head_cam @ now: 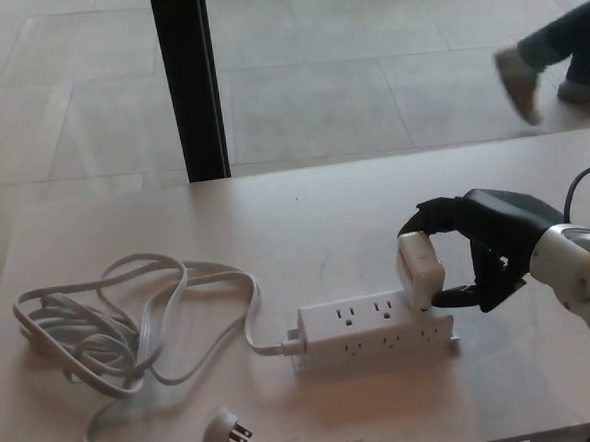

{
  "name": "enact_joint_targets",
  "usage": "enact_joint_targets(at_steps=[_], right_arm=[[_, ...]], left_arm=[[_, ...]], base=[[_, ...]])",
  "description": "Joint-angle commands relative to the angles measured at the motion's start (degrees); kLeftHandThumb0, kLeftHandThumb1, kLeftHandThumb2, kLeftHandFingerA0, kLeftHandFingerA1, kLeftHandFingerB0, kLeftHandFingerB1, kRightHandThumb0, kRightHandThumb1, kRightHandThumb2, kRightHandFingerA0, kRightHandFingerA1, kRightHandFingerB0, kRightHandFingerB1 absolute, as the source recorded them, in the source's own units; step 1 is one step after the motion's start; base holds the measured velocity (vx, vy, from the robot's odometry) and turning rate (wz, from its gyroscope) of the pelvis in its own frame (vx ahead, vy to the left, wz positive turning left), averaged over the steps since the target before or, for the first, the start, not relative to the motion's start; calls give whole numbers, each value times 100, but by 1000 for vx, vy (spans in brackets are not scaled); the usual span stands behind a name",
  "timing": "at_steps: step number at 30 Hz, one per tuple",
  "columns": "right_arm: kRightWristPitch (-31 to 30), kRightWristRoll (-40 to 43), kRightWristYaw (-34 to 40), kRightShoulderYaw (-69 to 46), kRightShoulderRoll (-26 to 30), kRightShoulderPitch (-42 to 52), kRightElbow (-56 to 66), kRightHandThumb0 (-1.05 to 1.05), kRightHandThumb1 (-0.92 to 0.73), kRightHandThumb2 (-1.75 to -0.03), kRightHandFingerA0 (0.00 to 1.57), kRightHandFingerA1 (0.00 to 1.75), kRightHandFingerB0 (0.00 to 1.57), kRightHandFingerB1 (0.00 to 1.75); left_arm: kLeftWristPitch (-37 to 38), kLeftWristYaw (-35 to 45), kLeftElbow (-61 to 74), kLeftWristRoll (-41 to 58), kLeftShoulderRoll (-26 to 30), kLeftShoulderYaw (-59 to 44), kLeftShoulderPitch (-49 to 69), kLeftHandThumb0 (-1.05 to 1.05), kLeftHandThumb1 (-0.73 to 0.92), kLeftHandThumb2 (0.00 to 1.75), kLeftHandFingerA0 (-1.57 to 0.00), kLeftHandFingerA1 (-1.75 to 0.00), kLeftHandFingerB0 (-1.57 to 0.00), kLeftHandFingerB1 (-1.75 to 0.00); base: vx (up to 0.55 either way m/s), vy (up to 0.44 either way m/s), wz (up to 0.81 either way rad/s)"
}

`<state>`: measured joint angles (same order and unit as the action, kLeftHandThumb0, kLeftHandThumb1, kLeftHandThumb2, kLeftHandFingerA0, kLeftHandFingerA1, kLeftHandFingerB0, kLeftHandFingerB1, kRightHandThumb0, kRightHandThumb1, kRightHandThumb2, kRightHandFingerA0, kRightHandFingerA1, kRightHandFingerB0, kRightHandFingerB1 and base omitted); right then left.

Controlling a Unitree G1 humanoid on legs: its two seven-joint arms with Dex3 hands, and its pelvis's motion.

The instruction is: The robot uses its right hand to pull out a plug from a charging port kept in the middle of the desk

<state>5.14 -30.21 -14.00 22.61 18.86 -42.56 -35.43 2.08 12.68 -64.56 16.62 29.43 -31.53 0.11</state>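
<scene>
A white power strip (377,328) lies in the middle of the desk (305,220), several sockets facing up. At its right end stands a white block-shaped plug adapter (419,270), tilted slightly and still seated in the strip. My right hand (482,245) comes in from the right and is shut on the adapter, one black finger over its top and the thumb under its right side. The strip's white cable (131,321) runs left into a loose coil, ending in a bare plug (228,432) near the front edge. My left hand does not show.
A black post (190,82) stands behind the desk's far edge. A person's feet (551,65) cross the tiled floor at the upper right. A black cable (576,182) loops above my right wrist. The desk's front edge runs well below the strip.
</scene>
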Motion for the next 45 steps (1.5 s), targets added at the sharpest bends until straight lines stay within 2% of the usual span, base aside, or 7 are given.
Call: enact_joint_targets(at_steps=[1, 12, 16, 22, 28, 32, 45], right_arm=[[17, -6, -30, 37, -85, 42, 51, -42, -61, -60, 84, 129, 63, 46], [-77, 24, -42, 4, -140, 153, -2, -38, -64, -58, 80, 93, 72, 47], [-250, -101, -26, 83, -166, 211, 152, -32, -66, -62, 81, 142, 87, 51], [-343, -109, -58, 127, -220, 277, 245, -31, -67, -62, 91, 149, 93, 59], [-567, -381, 425, 249, -389, 355, 276, -25, -46, -120, 90, 174, 91, 124], [-608, -356, 573, 186, -405, 398, 349, -20, -43, -106, 102, 175, 86, 136], [-843, -196, 927, -226, -668, 435, 476, -28, -51, -88, 93, 172, 89, 112]], left_arm=[[148, -97, 58, 57, -10, -25, 17, -105, 87, 70, -85, -67, -71, -57], [146, -80, 36, 91, -24, -56, 1, -105, 87, 72, -86, -67, -68, -58], [151, -71, 73, 112, -37, -78, 23, -105, 87, 71, -87, -68, -69, -58], [143, -96, 65, 104, -28, -80, 8, -105, 87, 71, -90, -68, -70, -58], [116, -113, 137, 130, -55, -110, 26, -105, 87, 71, -88, -69, -70, -59], [123, -103, 98, 114, -47, -102, 15, -105, 86, 72, -87, -67, -69, -58], [143, -162, 142, 99, -64, -100, 94, -105, 86, 72, -90, -68, -71, -59]], base=[[0, 0, 0], [0, 0, 0], [0, 0, 0], [0, 0, 0], [0, 0, 0], [0, 0, 0], [0, 0, 0]])
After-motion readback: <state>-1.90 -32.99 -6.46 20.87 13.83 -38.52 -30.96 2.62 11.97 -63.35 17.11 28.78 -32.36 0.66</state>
